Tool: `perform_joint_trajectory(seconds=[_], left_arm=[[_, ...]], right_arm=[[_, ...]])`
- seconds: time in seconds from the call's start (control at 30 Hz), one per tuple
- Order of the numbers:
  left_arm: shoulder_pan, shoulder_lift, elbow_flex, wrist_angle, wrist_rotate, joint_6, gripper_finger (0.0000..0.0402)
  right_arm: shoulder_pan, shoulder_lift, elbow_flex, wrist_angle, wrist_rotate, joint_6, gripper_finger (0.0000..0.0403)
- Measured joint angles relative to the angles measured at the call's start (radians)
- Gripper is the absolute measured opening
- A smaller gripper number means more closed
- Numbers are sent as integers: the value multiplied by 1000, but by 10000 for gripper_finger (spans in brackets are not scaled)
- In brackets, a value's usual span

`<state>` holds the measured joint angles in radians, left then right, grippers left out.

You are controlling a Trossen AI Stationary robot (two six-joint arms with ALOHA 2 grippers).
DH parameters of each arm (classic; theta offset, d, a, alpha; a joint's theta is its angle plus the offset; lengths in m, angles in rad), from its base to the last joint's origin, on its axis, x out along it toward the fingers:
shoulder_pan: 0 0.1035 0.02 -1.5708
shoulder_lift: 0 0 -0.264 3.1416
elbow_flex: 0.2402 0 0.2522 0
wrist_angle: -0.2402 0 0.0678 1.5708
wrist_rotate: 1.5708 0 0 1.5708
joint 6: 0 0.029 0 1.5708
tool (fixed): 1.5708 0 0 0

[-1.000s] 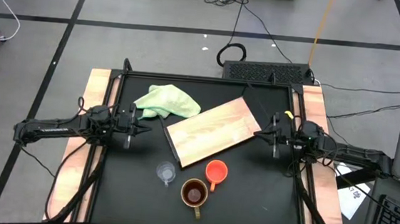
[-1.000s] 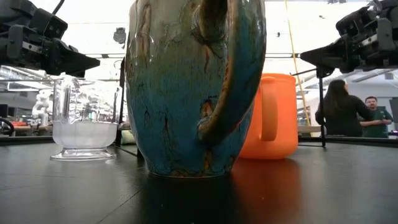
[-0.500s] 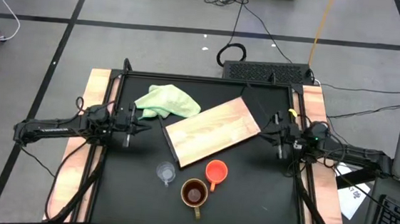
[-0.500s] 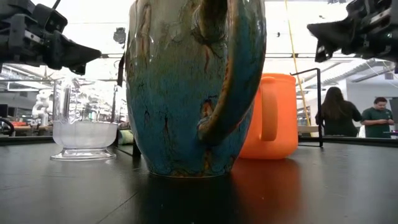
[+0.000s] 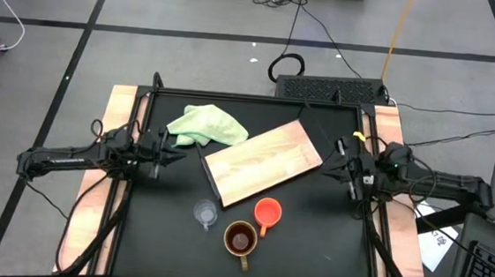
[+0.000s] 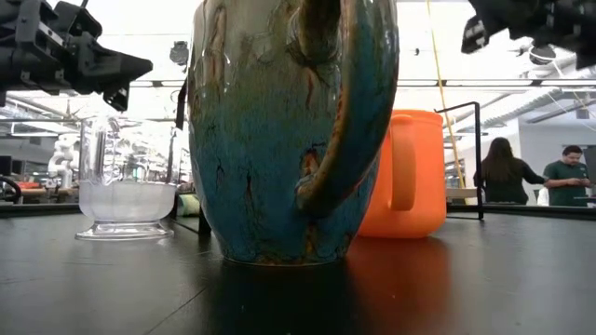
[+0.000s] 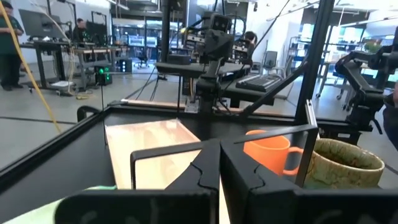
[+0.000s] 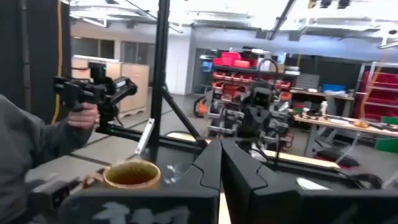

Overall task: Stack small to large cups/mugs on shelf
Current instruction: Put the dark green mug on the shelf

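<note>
Low in the centre of the high view, the thin, breakable-looking glass cup (image 5: 204, 212), light orange cup (image 5: 266, 212) and heavy glazed mug (image 5: 240, 239) sit below the shelf (image 5: 262, 161), best pinched at their rims, both grippers' fingers together, left gripper (image 5: 178, 150) and right gripper (image 5: 324, 168) holding nothing.

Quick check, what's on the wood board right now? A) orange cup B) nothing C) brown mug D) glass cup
B: the high view shows the board bare, with the glass cup, brown mug and orange cup all on the black table beside it.
</note>
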<state>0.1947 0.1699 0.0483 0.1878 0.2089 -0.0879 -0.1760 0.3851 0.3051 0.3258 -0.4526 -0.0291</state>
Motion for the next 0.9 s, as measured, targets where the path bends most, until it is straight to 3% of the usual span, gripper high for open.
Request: perform_joint_trajectory(seconds=[0.43, 0.57, 0.7, 0.9], left_arm=[[0, 0, 0, 27, 0, 0, 12], [0, 0, 0, 27, 0, 4, 12], [0, 0, 0, 26, 0, 4, 12], [0, 0, 0, 26, 0, 4, 12]], right_arm=[[173, 363, 267, -84, 8, -51, 0], [236, 474, 378, -162, 72, -90, 10], [282, 592, 502, -282, 158, -106, 49], [320, 761, 658, -338, 194, -26, 150]])
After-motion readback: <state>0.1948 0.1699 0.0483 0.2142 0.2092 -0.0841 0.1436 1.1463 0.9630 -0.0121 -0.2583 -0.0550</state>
